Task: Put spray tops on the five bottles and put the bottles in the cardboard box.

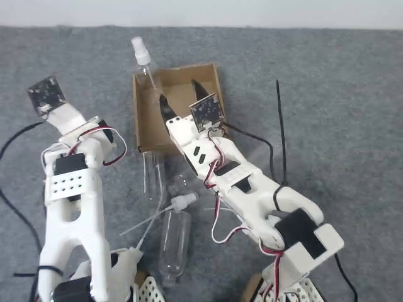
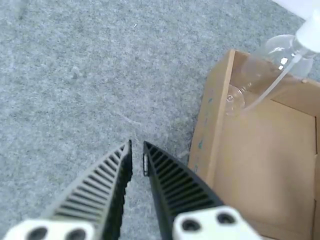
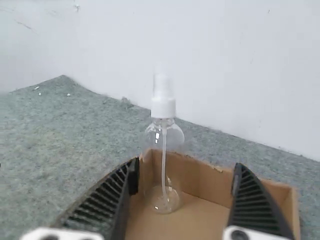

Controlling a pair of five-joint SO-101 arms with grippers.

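A clear bottle (image 1: 145, 68) with a white spray top stands upright in the far left corner of the cardboard box (image 1: 204, 70). My right gripper (image 1: 181, 95) hangs open above the box, empty, with the bottle (image 3: 162, 145) just beyond its fingers (image 3: 115, 195). My left gripper (image 2: 137, 146) is shut on nothing over the grey carpet, just outside the box's left wall (image 2: 215, 120); the bottle (image 2: 265, 60) shows in the box past it. On the carpet in front of the box lie a bare clear bottle (image 1: 153, 175) and another clear bottle (image 1: 175, 242), beside a loose white spray top (image 1: 184, 201) with its long tube.
The grey carpet (image 1: 340, 75) runs open to the right of the box. A black cable (image 1: 281, 138) crosses it beside the right arm. The left arm's white body (image 1: 72, 189) stands left of the lying bottles. A white wall (image 3: 225, 60) rises behind the box.
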